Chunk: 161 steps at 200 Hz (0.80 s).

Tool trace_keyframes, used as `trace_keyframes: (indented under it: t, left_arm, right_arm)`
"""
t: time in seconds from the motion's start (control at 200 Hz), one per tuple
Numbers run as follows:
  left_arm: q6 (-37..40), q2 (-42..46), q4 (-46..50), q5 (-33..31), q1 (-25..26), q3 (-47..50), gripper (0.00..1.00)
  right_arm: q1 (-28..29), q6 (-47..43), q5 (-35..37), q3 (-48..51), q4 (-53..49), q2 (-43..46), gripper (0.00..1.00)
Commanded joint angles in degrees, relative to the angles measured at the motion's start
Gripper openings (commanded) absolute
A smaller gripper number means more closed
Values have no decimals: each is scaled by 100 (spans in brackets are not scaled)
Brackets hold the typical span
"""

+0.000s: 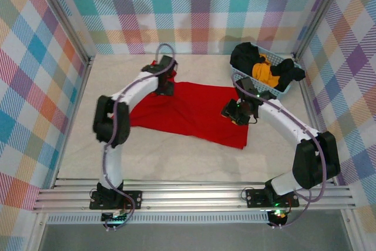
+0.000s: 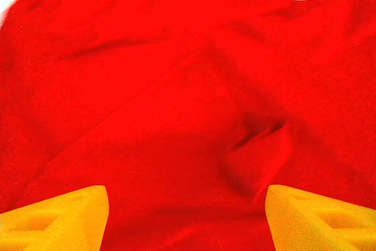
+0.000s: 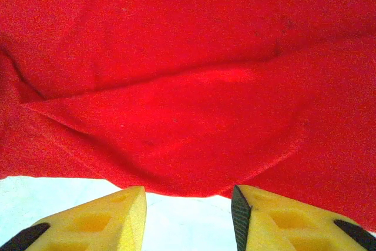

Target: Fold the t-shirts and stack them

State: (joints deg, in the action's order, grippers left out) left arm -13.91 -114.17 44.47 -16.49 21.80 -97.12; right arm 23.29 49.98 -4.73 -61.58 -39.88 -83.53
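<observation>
Pale beige table (image 1: pixel 176 157) carries the bright red cloth t-shirt (image 1: pixel 194 113), spread, wrinkled, not yet folded. The left gripper (image 2: pixel 187 198) is wide over its eleven o'clock corner, the right gripper (image 3: pixel 188 195) half-open at three o'clock, both empty. At two o'clock the light blue plastic basket (image 1: pixel 281 90) holds black t-shirts (image 1: pixel 244 57) and an orange-yellow t-shirt (image 1: pixel 264 70).

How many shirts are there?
3: a bright red cloth shirt spread on the table, and a black cloth shirt and an orange-yellow cloth shirt bundled in the light blue plastic basket. More may hide underneath.

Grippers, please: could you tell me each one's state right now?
Left gripper: open, over the red t-shirt.
Right gripper: open, at its edge.
</observation>
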Motion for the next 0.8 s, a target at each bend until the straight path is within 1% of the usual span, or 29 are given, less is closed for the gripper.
trace_keyframes:
  t: [0.0, 0.08, 0.14, 0.21, 0.3, 0.35, 0.39, 0.42, 0.435, 0.455, 0.5, 0.7, 0.8]
  left_arm:
    - [-1081, 807, -139, 805, -848, 833, 64]
    - [-1153, 611, -311, 1565, -1314, 902, 56]
    - [-1042, 379, -493, 1961, -1471, 767, 52]
    - [-887, 71, -562, 1957, -1494, 495, 51]
    - [-737, -357, -517, 1675, -1494, 121, 47]
    - [-641, -575, -554, 1576, -1490, -33, 43]
    - [-558, -721, -611, 1646, -1494, -107, 38]
    - [-535, -811, -643, 1759, -1490, -146, 36]
    - [-521, -850, -664, 1825, -1484, -149, 33]
    - [-509, -873, -694, 1924, -1475, -142, 32]
    - [-477, -843, -738, 1997, -1413, -51, 31]
    - [-686, 56, -1420, 1689, -1173, 1242, 36]
    - [-623, 322, -1558, 1508, -1010, 1624, 39]
  right_arm:
    - [-2, 488, -41, 465, -39, 277, 43]
    - [-1, 494, -208, 590, 201, 195, 41]
    - [-5, 405, -353, 528, 295, 14, 39]
    - [16, 253, -525, 437, 492, -133, 39]
    - [61, 40, -547, 228, 516, -233, 40]
    - [88, -66, -548, 112, 478, -273, 41]
    - [97, -117, -558, 53, 457, -295, 41]
    - [97, -143, -564, 26, 452, -310, 41]
    - [97, -143, -565, 17, 447, -317, 41]
    - [97, -154, -564, 15, 441, -321, 41]
    - [97, -148, -561, 23, 441, -344, 42]
    - [97, -98, -641, 32, 553, -515, 42]
    - [105, -63, -680, 80, 608, -520, 42]
